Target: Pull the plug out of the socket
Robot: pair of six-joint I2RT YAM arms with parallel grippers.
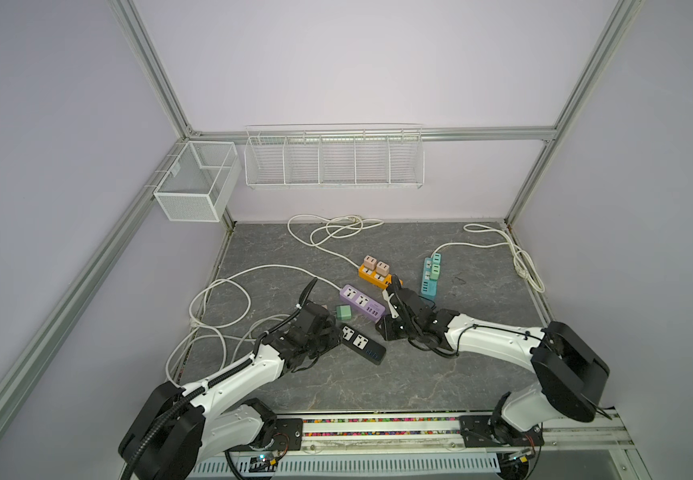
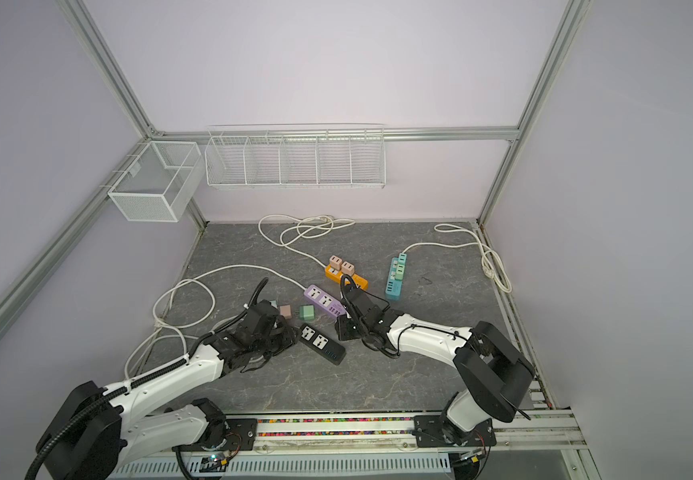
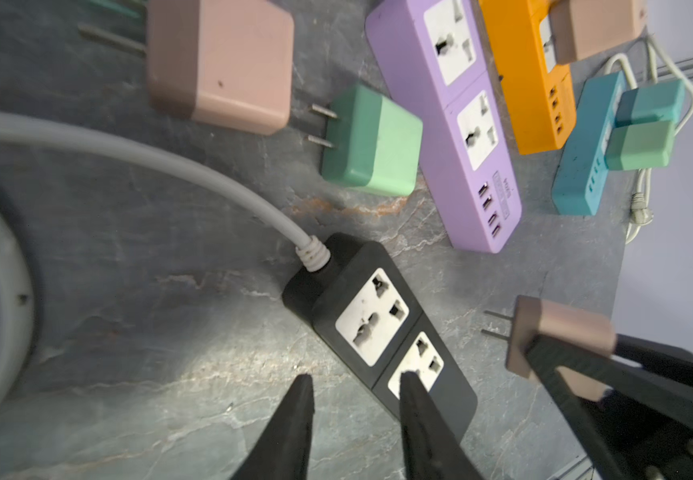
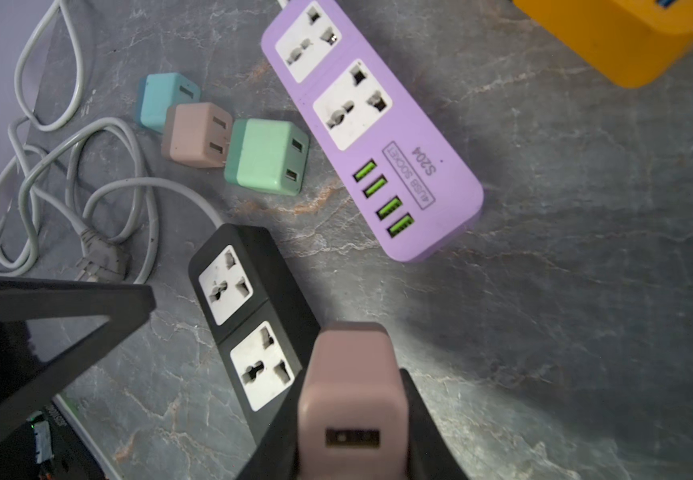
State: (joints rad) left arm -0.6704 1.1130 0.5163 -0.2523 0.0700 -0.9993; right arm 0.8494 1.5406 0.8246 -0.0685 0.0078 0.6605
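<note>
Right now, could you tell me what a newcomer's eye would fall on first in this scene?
Bright plastic power strips cluster mid-table on the dark marbled tabletop: purple strip, orange strip, teal strip, black strip. Among them, the right gripper has its jaws shut on a dusty-pink square plug. A loose square blue plug, pink plug and green plug lie beside the purple strip.

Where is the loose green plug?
In both top views the green plug lies on the table near the middle, just left of the purple strip and behind the black strip.
</note>
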